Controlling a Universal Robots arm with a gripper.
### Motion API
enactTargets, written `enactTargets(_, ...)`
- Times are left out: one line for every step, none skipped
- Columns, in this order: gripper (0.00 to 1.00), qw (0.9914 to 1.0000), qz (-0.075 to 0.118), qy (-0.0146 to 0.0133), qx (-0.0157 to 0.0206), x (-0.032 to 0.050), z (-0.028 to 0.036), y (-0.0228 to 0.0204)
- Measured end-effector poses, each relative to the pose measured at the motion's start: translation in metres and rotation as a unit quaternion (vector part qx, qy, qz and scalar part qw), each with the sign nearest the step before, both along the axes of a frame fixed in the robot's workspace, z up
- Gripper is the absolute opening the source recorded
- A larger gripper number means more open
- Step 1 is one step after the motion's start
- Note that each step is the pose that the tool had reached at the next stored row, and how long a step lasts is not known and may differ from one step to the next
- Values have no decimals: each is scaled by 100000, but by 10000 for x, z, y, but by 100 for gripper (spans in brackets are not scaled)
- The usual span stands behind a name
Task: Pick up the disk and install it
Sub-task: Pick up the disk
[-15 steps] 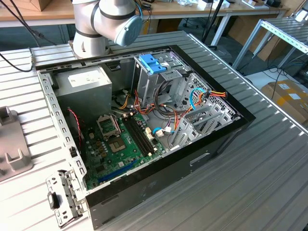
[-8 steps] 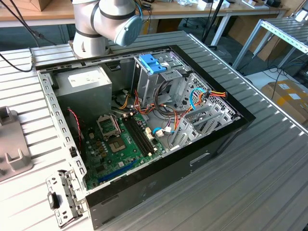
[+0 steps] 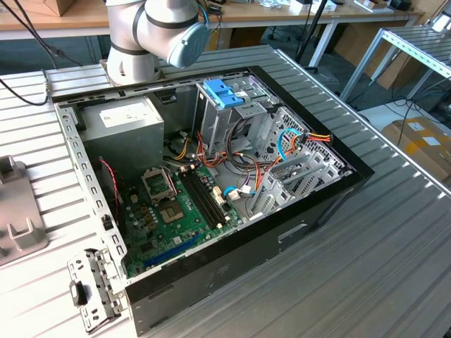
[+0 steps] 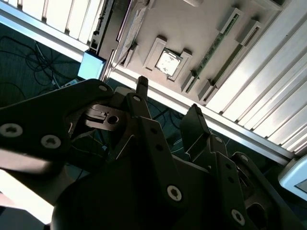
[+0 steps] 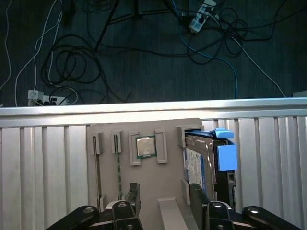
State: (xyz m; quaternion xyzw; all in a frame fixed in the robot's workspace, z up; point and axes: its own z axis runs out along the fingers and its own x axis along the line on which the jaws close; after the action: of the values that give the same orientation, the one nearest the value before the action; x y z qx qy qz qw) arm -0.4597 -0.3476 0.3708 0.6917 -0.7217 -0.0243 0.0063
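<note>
The disk (image 5: pixel 197 165) is a silver drive with a white label in a light-blue frame (image 5: pixel 225 155). It rests in a slot at one side of a grey parts holder (image 5: pixel 168 134). In both wrist views my gripper (image 5: pixel 164 197) hovers above the holder, open, with nothing between its dark fingers (image 5: pixel 197 196). The disk lies just outside one finger, apart from it. In the second wrist view the gripper (image 4: pixel 168 96) faces the holder (image 4: pixel 192 28), and the blue frame (image 4: pixel 91 65) shows beyond it.
An open computer case (image 3: pixel 211 176) lies on the slatted metal table (image 3: pixel 366 267), with a drive cage with blue tabs (image 3: pixel 224 91), a grey power supply (image 3: pixel 127 123) and loose cables. A processor chip (image 5: pixel 145 146) sits in the holder. The holder's edge (image 3: pixel 14 211) is at the exterior view's left. Cables cover the floor.
</note>
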Motion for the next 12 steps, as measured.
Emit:
enactTargets(55,100000,-2,-2,0,0,-2,1)
enactTargets(55,100000,0,-5,0,0,-4,3)
enactTargets(55,100000,-4,1,-1,0,-6,6)
enactTargets(55,100000,-3,2,-1,0,-8,7)
enactTargets(55,100000,-2,0,-1,0,-12,12)
enactTargets(55,100000,-1,0,-2,0,-15,15)
enactTargets(55,100000,-4,1,-4,0,-17,19)
enactTargets(55,100000,-3,11,-6,0,-18,24)
enactTargets(55,100000,-1,6,-4,1,-20,31)
enactTargets(55,100000,-5,3,-2,4,-22,42)
enactTargets(55,100000,-5,9,-4,8,-23,49)
enactTargets(55,100000,-2,3,-3,12,-24,59)
